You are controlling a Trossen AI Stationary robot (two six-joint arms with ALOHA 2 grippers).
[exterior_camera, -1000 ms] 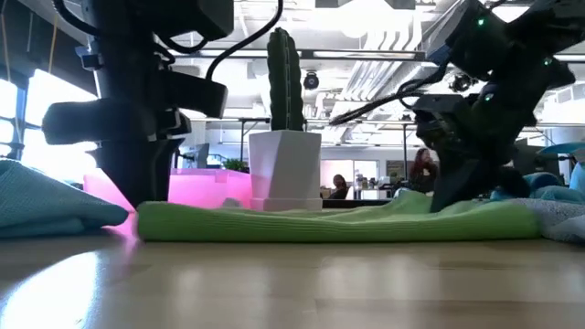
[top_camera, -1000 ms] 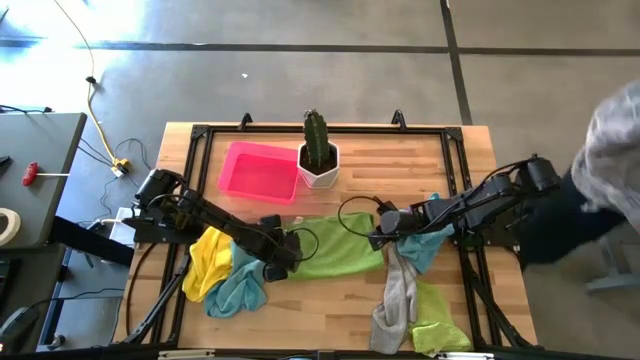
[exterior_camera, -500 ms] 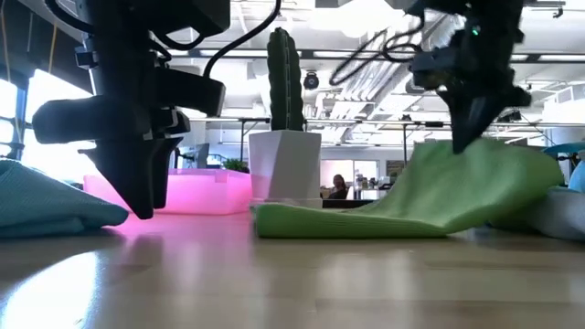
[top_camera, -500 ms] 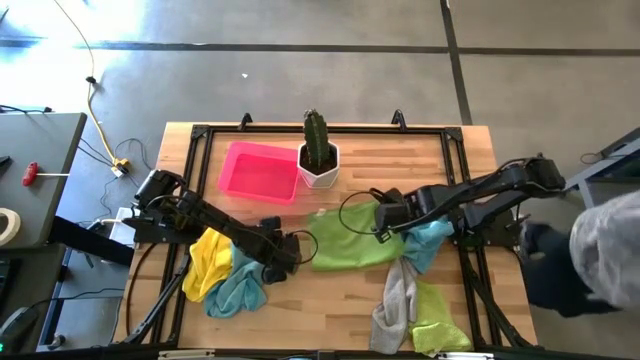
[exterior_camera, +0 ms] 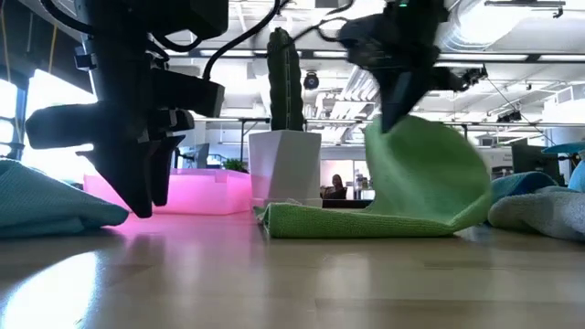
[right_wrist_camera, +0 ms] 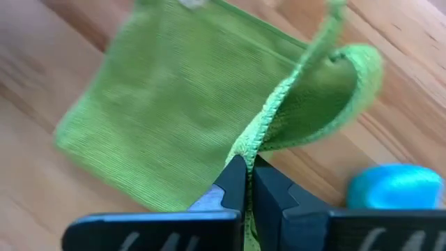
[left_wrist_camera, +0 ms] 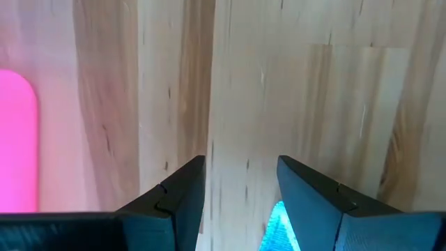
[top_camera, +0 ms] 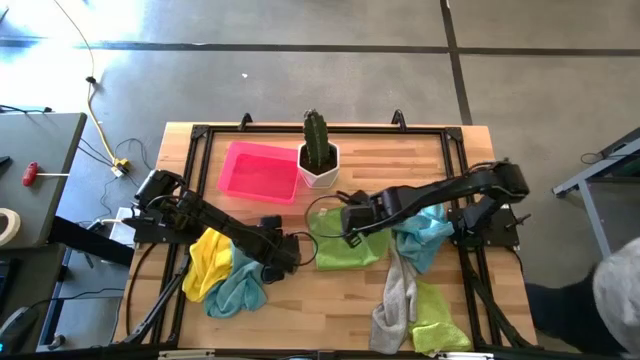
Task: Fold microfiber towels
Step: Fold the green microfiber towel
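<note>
A lime green towel [top_camera: 350, 248] lies at the table's middle, its lower half flat on the wood and its right side curled up and over. My right gripper [top_camera: 347, 228] is shut on that raised side above the towel; it also shows in the low view [exterior_camera: 391, 117]. My left gripper [top_camera: 287, 250] hangs open and empty just left of the towel, a little above the table [left_wrist_camera: 240, 202]. Yellow [top_camera: 205, 258] and light blue [top_camera: 240, 285] towels lie heaped at the left. Light blue [top_camera: 425, 232], grey [top_camera: 398, 295] and lime green [top_camera: 435, 318] towels lie at the right. My right gripper pinches the green towel's hemmed edge [right_wrist_camera: 263, 143] between its two fingers, seemingly one layer. The fingers come from above, pointing down. The held edge is lifted clear and the cloth curves down slack in a loop [exterior_camera: 448, 183]. The lower half [exterior_camera: 366, 222] lies on the table.
A pink tray [top_camera: 260, 170] and a white pot with a cactus [top_camera: 318, 160] stand at the far side, just behind the green towel. Bare wood shows at the near middle [top_camera: 320, 310]. A person's sleeve [top_camera: 615, 290] shows off the table's right.
My right gripper has risen and gone toward the table's left with the green towel's right edge. That side has lifted and curled over the part lying flat. The towel's left end has slid away from my left gripper, which has stayed still.
</note>
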